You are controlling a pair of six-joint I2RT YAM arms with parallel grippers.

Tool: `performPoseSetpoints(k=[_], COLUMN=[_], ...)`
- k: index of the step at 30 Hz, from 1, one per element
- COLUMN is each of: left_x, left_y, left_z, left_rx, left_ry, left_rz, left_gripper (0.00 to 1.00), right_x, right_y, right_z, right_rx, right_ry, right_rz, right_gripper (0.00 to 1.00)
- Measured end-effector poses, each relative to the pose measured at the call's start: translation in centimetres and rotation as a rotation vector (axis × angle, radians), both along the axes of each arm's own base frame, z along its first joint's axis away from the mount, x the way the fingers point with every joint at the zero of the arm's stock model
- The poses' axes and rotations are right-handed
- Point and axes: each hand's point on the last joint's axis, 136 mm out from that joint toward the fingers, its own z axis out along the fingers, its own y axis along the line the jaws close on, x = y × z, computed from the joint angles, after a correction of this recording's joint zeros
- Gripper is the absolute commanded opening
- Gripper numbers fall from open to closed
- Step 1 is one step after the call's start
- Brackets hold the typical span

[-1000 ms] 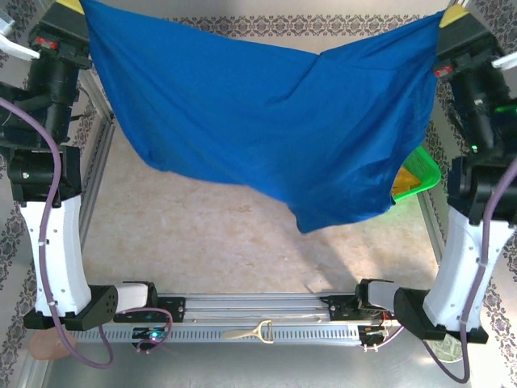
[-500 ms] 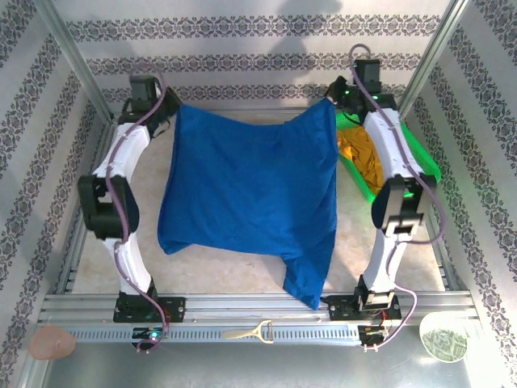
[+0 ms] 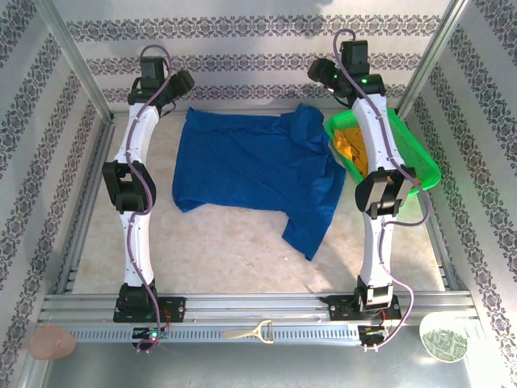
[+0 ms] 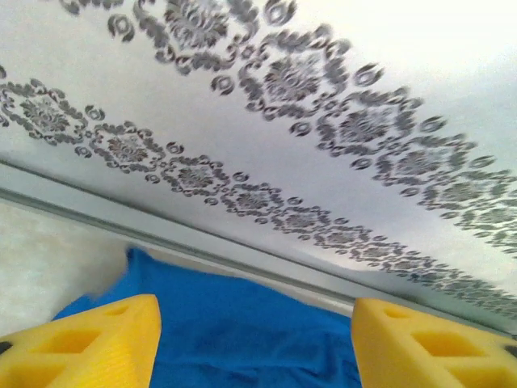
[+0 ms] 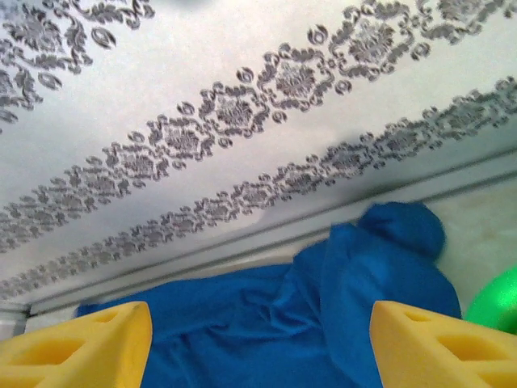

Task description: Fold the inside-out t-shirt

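Over to the left gripper: spread wide, gripping nothing, raised by the far wall, just beyond the t-shirt's far-left corner. Same at the right gripper: wide open, empty, up over the far-right corner. Down on the table, t-shirt lying blue and mostly flat at the far middle, rumpled on the right, one flap trailing near-right. Right edge against a green basket, yellow garment inside.
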Motion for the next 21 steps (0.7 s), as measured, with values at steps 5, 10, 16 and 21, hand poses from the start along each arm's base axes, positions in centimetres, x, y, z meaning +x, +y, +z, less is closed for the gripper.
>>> performPoseSetpoints(k=[5,10,16,21], left_x=[-4.0,-13.5,-24.1,-30.9], left_y=[-0.1,-0.1,-0.7,-1.1], left_z=[-2.5,-6.8,-9.7,-14.0], left_rx=[0.004,-0.025,-0.11,-0.168], left_ry=[0.114,0.285,0.391,0.513], left_rz=[-0.002,0.028,0.08,0.126], left_gripper=[0.75,0.76,0.75,0.7], right_x=[-8.1,-18.8,-29.8,-38.2], right_y=[2.0,4.4,5.0,4.9], right_z=[0.0,-2.4,-13.9,-22.1], right_rx=[-0.011,-0.005,-0.025,-0.089], right_ry=[0.077,0.139,0.4,0.632], right_rz=[0.048,0.118,0.125,0.124], right_gripper=[0.7,0.69,0.69,0.7])
